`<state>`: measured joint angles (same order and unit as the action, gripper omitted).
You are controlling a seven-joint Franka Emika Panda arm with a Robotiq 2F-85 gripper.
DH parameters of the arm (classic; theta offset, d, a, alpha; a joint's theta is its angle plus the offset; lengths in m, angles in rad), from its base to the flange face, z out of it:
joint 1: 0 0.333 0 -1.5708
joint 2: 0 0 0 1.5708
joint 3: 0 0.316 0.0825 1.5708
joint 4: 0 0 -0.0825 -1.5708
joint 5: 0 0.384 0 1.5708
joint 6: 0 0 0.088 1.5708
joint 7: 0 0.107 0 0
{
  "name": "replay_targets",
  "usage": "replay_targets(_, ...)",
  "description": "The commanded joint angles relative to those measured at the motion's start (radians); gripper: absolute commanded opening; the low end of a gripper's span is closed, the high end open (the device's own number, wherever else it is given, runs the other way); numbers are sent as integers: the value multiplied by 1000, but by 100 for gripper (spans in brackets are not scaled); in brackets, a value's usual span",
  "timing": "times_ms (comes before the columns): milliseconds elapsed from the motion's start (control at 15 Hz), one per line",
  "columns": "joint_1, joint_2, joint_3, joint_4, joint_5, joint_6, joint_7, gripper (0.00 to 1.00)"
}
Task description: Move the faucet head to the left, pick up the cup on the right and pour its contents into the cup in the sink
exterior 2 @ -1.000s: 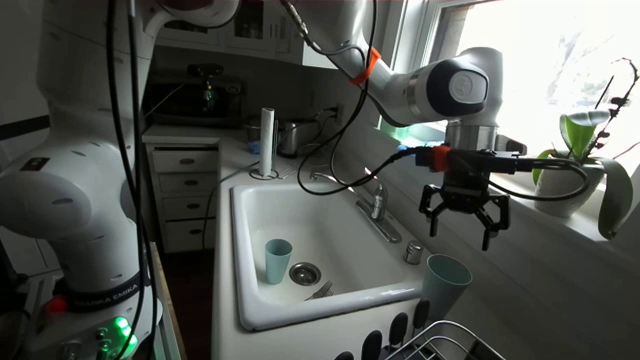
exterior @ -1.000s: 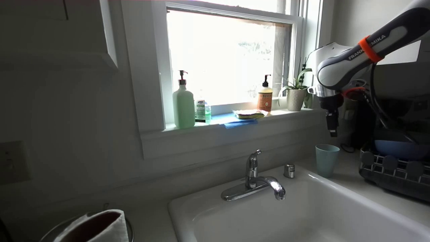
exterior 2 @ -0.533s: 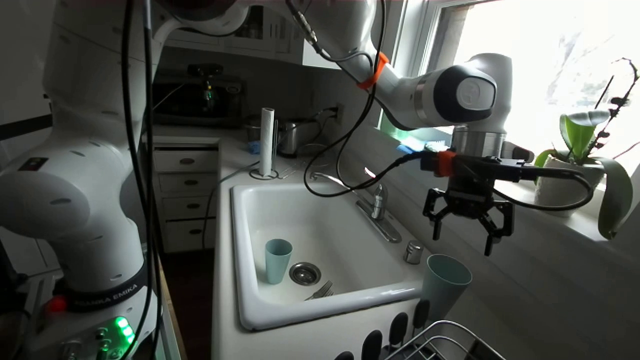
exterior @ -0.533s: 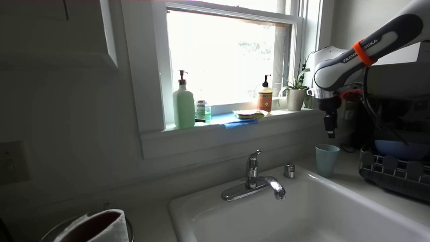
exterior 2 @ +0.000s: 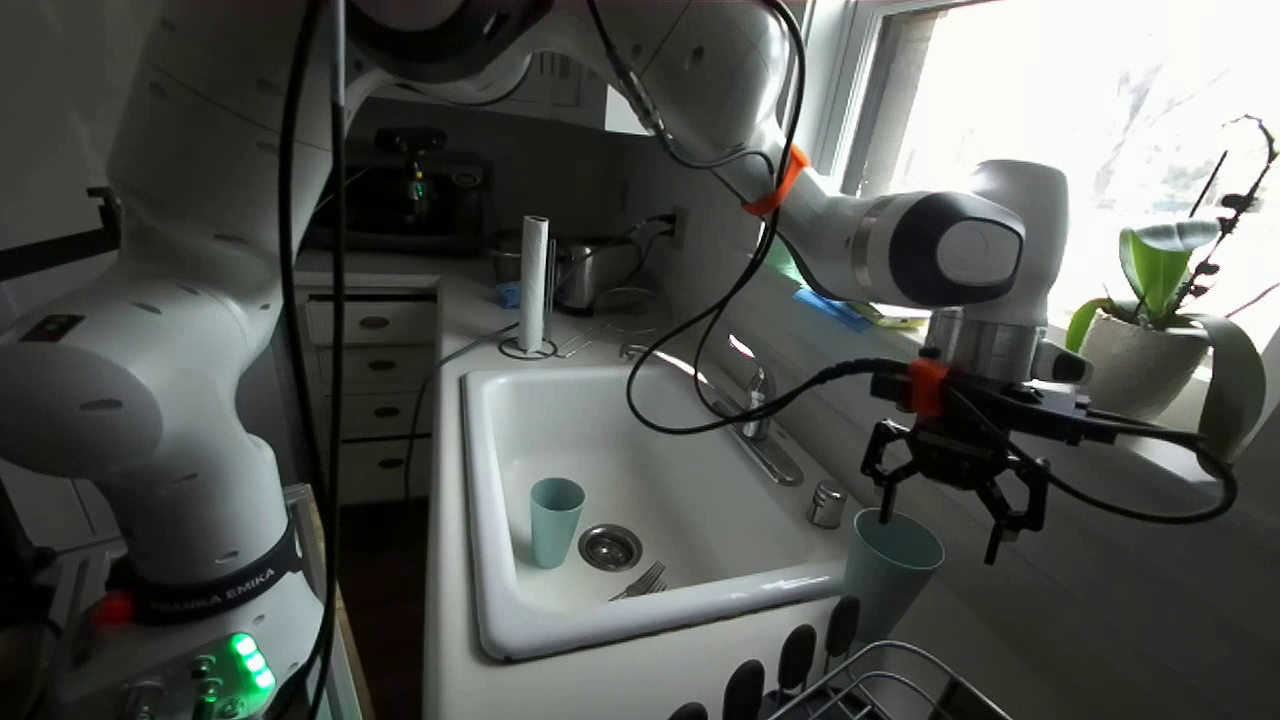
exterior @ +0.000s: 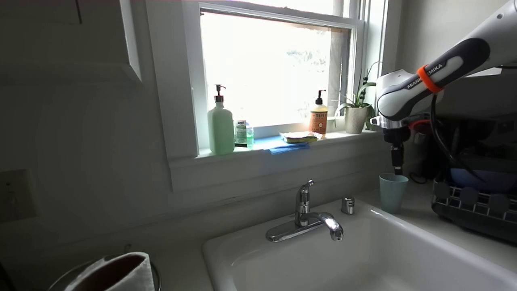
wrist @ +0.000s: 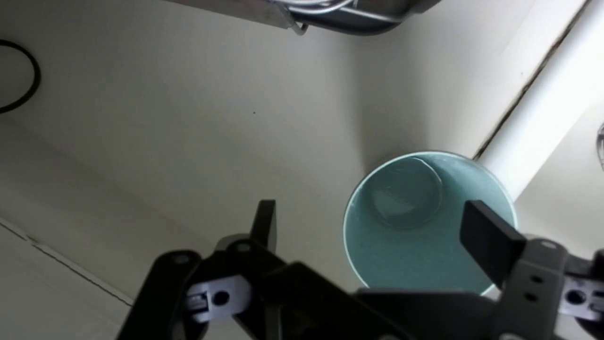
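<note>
A light-blue cup (exterior: 391,197) stands upright on the counter beside the sink; it also shows in an exterior view (exterior 2: 885,590) and the wrist view (wrist: 415,250). A pale sheen lies at its bottom; I cannot tell its contents. A matching cup (exterior 2: 555,525) stands in the sink (exterior 2: 480,540). The chrome faucet (exterior: 332,227) has its spout over the sink, swung toward the far end in an exterior view (exterior 2: 668,358). My gripper (exterior 2: 939,537) is open and empty just above the counter cup. In the wrist view (wrist: 369,210), one finger overlaps the cup's mouth, the other is outside it.
A dish rack (exterior: 472,198) stands close beside the counter cup. A chrome cap (exterior: 347,205) stands behind the sink rim. A potted orchid (exterior 2: 1140,360) and soap bottles (exterior: 221,129) stand on the windowsill. Forks (exterior 2: 640,582) lie near the drain. Cables hang from the arm.
My gripper has moved down toward the counter cup, still open, and slightly closer to the window wall. The cups and the faucet have not moved.
</note>
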<state>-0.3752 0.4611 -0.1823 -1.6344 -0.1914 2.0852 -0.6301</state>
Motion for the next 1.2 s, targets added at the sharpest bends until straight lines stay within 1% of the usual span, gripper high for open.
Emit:
replay_targets(0, -58, 52, 32, 55, 82, 35, -129, 100)
replay_targets(267, -85, 84, 49, 62, 152, 95, -189, 100)
replay_targets(333, -90, 93, 53, 67, 170, 100, -196, 99)
replay_targets(400, -91, 100, 55, 69, 180, 106, -202, 79)
replay_targets(533, -93, 114, 59, 81, 195, 102, -211, 68)
replay_targets(733, -91, 125, 64, 86, 206, 96, -219, 45)
replay_targets(867, -88, 127, 71, 92, 208, 71, -228, 31)
replay_targets(1133, -78, 131, 70, 95, 192, 73, -230, 4)
